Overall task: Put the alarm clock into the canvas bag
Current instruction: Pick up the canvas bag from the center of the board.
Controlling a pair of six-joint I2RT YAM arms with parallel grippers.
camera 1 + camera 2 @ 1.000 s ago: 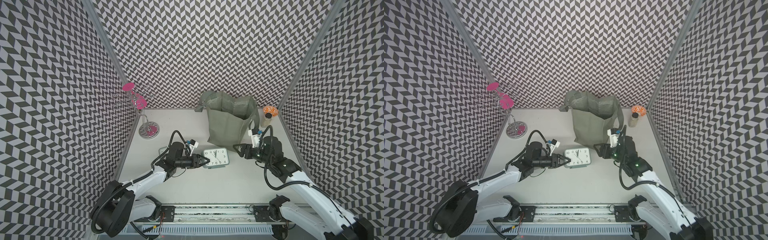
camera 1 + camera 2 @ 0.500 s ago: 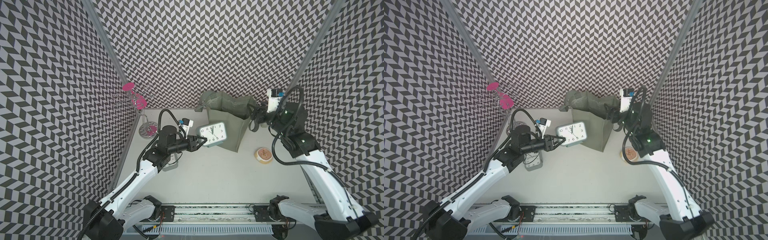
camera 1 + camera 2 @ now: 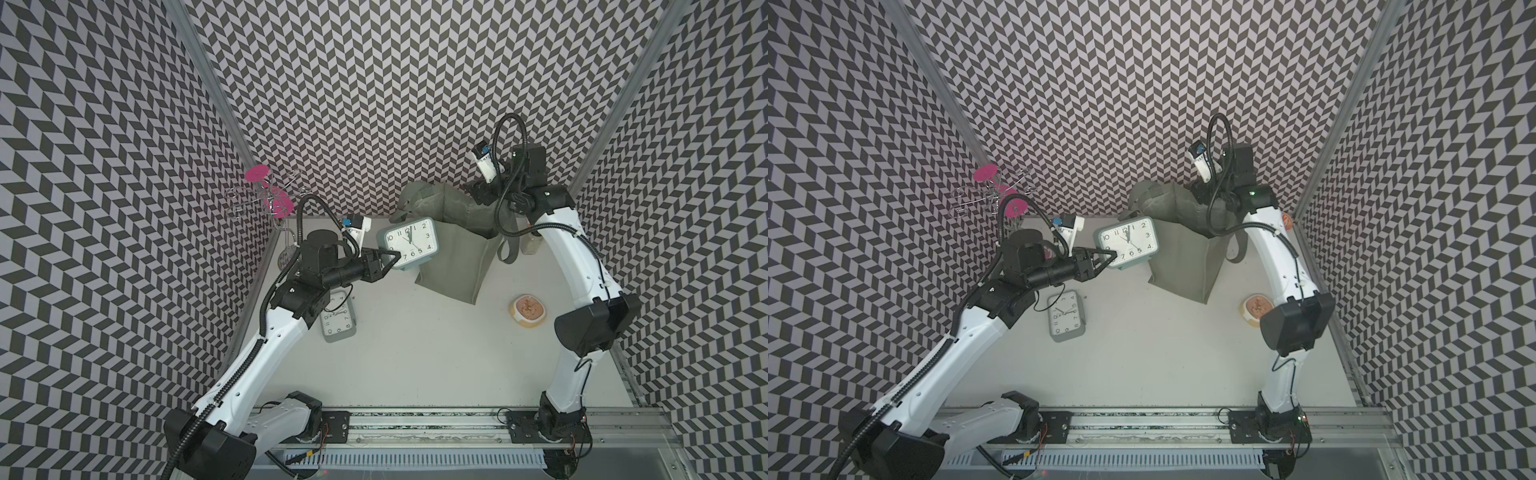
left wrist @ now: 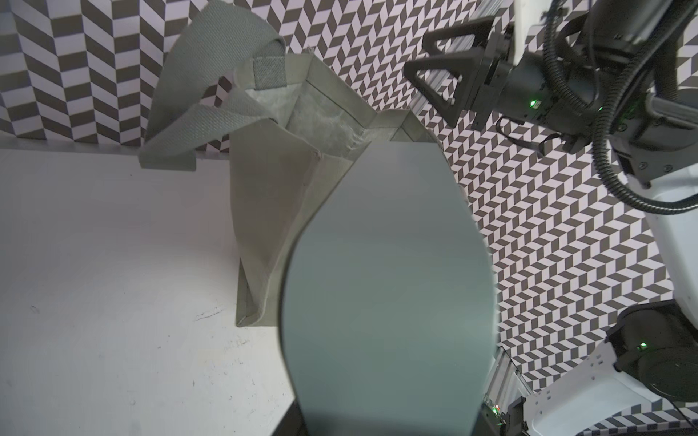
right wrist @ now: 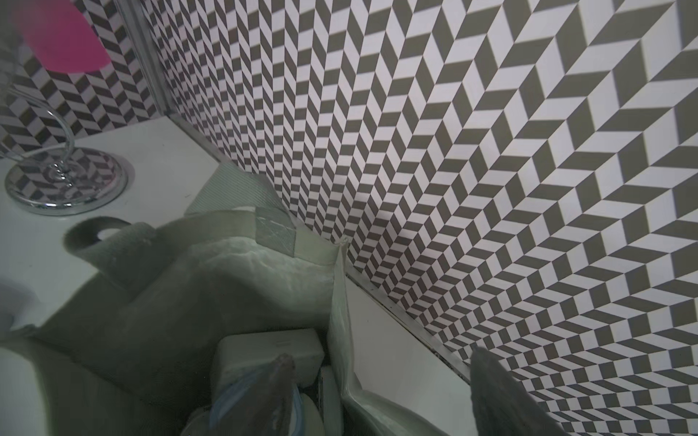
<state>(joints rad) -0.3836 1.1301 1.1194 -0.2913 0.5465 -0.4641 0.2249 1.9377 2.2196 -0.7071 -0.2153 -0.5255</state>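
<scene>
The alarm clock [image 3: 409, 243] [image 3: 1128, 243], teal-rimmed with a white face, hangs in the air against the left side of the canvas bag [image 3: 453, 257] [image 3: 1183, 257], close to its top edge. My left gripper [image 3: 395, 259] [image 3: 1111, 259] is shut on the clock's lower left corner. The left wrist view shows the clock's plain side [image 4: 389, 283] hiding the jaws, with the bag's open mouth [image 4: 325, 109] beyond. My right gripper [image 3: 473, 193] [image 4: 415, 53] [image 5: 381, 358] is open at the bag's back right rim. One finger is inside the bag, one outside its wall [image 5: 340, 321].
A second grey clock [image 3: 338, 318] [image 3: 1066, 316] lies flat under the left arm. A small bowl [image 3: 527, 311] [image 3: 1256, 307] sits right of the bag. A wire stand with pink discs [image 3: 270, 199] stands back left. A white box [image 5: 264, 347] lies inside the bag.
The left gripper has lifted the clock off the table up to the bag's top edge. The right gripper has risen from the bag's front right side to its back rim.
</scene>
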